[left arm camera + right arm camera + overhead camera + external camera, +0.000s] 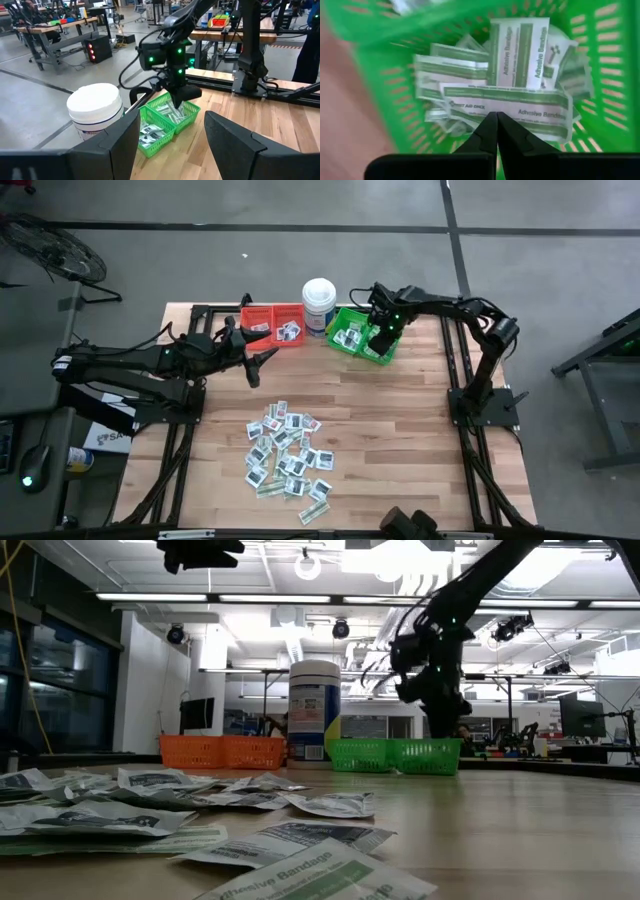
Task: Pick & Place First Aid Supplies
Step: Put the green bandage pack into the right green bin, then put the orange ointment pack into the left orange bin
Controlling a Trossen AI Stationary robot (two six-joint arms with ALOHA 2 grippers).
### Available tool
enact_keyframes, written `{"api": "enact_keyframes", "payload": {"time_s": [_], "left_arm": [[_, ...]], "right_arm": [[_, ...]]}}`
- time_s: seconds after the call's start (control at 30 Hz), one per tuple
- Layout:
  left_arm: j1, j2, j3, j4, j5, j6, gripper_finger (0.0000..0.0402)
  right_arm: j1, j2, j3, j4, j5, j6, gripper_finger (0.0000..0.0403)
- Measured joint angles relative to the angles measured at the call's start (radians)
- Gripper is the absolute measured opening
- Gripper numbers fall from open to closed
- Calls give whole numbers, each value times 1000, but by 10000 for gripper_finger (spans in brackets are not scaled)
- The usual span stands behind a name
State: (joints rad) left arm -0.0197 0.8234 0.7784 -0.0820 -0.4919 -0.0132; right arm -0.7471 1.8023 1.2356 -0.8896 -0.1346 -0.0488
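- Packets (288,452): a loose heap of small flat first aid supplies lies on the near half of the wooden counter (400,430), nearer the left arm than the right; it mixes square white packets with dark print and longer pale green-and-white strips. In the low view the nearest strip (320,875) reads "Adhesive Bandage".
- Left gripper (262,364): hangs above bare counter, beyond the heap and just in front of the red bin; its jaws stand wide apart with nothing between them, as the left wrist view shows by the broad gap between its dark fingers (117,137).
- Red bin (272,324): sits at the far edge of the counter, left of the tub, with a few white packets inside.
- White round tub (319,302): stands upright between the red bin and the green bin, close to both.
- Green bin (352,337): sits at the far edge, right of the tub, in two compartments; both hold packets.
- Right gripper (384,332): poised over the compartment of the green bin farther from the tub. The right wrist view shows its jaws pressed fully together, fingers (488,131) meeting at a point, gripping nothing.
- Bandage strips (507,102): several green-and-white strips lie piled in that compartment, directly under the closed jaws.
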Motion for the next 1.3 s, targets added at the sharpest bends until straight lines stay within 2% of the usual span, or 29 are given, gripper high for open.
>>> {"api": "enact_keyframes", "payload": {"time_s": [0.3, 0.43, 0.6, 0.8, 0.9, 1.07, 1.3], "left_arm": [[0, 0, 0, 0, 3, 0, 217], [0, 0, 0, -37, 43, -1, 217], [0, 0, 0, -125, 60, -66, 217], [0, 0, 0, -199, 60, -123, 217], [0, 0, 0, -207, 64, -123, 217], [0, -2, 0, -207, 63, -123, 217], [0, -2, 0, -233, 95, -114, 217]], "right_arm": [[-1, -103, 58, -48, -34, -5, 0], [8, -180, 59, -67, -65, -24, 0], [10, -287, 59, -60, -146, -55, 4], [24, -377, 59, -46, -268, -63, 37], [68, -392, 59, -42, -295, -56, 62], [188, -390, 59, -29, -265, -18, 97], [342, -389, 59, 57, -240, 27, 114]]}}
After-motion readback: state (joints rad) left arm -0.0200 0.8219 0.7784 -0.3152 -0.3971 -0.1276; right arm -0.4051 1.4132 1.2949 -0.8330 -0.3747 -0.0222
